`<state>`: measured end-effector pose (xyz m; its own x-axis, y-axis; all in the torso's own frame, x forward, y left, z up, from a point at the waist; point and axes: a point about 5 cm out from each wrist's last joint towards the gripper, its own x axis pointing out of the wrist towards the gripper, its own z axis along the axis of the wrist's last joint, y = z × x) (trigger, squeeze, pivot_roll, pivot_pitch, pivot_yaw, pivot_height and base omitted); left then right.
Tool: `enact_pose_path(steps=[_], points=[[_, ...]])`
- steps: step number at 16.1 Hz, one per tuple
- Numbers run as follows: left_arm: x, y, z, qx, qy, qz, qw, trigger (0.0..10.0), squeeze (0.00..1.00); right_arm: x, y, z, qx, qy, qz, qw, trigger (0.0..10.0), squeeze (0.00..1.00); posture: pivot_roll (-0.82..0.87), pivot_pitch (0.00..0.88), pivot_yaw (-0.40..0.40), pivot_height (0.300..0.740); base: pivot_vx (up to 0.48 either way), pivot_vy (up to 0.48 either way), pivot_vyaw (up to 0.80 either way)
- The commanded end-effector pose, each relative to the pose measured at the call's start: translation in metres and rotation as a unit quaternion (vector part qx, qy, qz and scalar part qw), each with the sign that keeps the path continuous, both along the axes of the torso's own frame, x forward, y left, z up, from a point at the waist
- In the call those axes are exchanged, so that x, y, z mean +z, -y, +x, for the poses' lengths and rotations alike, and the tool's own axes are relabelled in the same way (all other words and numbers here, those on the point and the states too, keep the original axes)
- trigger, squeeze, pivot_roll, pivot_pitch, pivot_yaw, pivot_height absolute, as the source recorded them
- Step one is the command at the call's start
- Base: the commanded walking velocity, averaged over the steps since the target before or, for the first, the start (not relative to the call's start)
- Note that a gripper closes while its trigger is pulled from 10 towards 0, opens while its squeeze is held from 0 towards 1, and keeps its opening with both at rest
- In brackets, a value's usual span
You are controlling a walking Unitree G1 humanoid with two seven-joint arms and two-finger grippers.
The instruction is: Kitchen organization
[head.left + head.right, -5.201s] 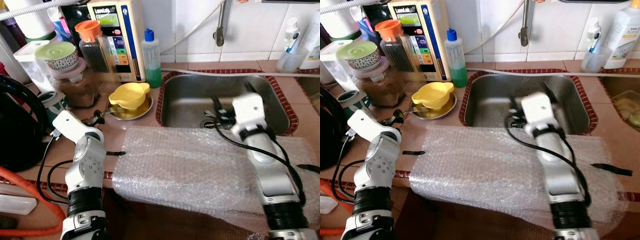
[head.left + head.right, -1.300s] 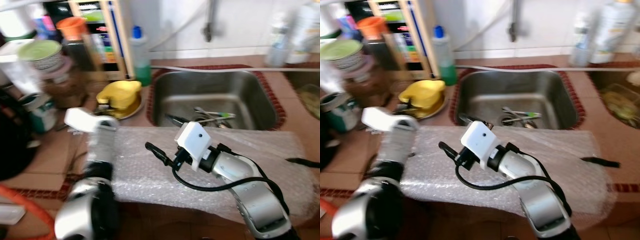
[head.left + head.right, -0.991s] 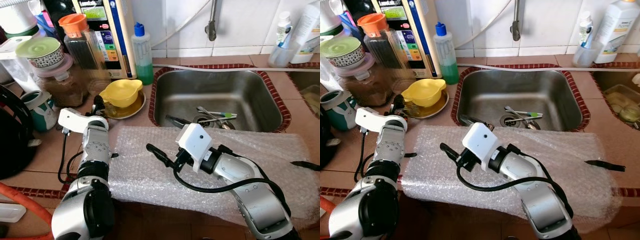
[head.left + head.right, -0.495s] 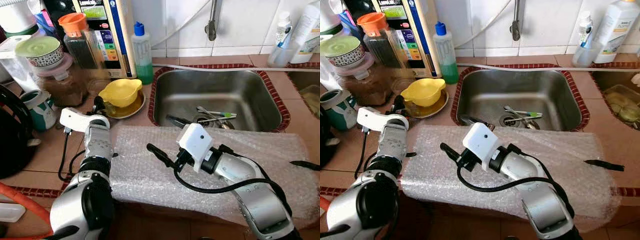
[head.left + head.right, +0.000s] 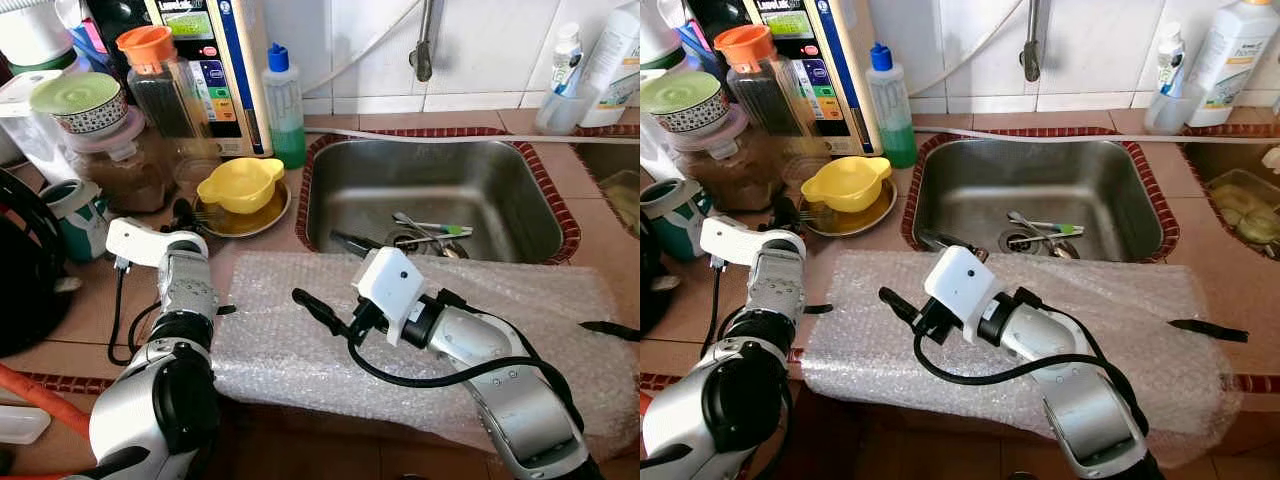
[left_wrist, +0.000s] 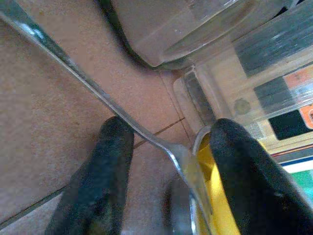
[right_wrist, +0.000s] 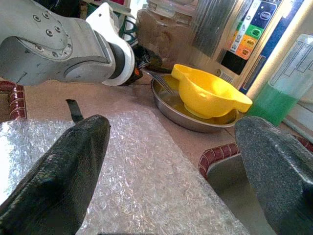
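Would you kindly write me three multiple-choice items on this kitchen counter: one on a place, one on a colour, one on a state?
1. Where does the yellow bowl sit?
A. In the metal dish left of the sink
B. In the sink
C. On the bubble wrap

2. What colour is the cap of the green bottle?
A. Red
B. Blue
C. White

3. How is the right tool?
A. Shut on a fork
B. Shut on the wrap
C. Open, holding nothing

Answers: 1 A, the dish holds it beside the sink; 2 B, the cap is blue; 3 C, its fingers stand wide apart above the bubble wrap.
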<state>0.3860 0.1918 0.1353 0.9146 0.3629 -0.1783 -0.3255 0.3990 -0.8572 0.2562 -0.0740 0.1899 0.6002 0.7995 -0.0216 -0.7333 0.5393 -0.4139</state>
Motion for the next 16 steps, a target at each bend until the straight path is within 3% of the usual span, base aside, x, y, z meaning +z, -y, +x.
enact_pose_path(steps=[1, 16], points=[[0.0029, -0.0061, 0.0004, 0.009, 0.002, 0.005, 1.000, 0.0, 0.00, 0.0047, -0.0048, -0.0022, 0.012, 0.008, 0.004, 1.000, 10.0, 0.27, -0.38, 0.105, 0.121, 0.740, 0.000, 0.000, 0.00], [-0.0068, -0.0034, -0.0019, 0.015, -0.020, -0.031, 0.999, 0.0, 0.00, 0.0037, -0.0059, -0.0016, 0.012, 0.006, 0.006, 1.000, 10.0, 0.26, -0.38, 0.108, 0.126, 0.740, 0.000, 0.000, 0.00]])
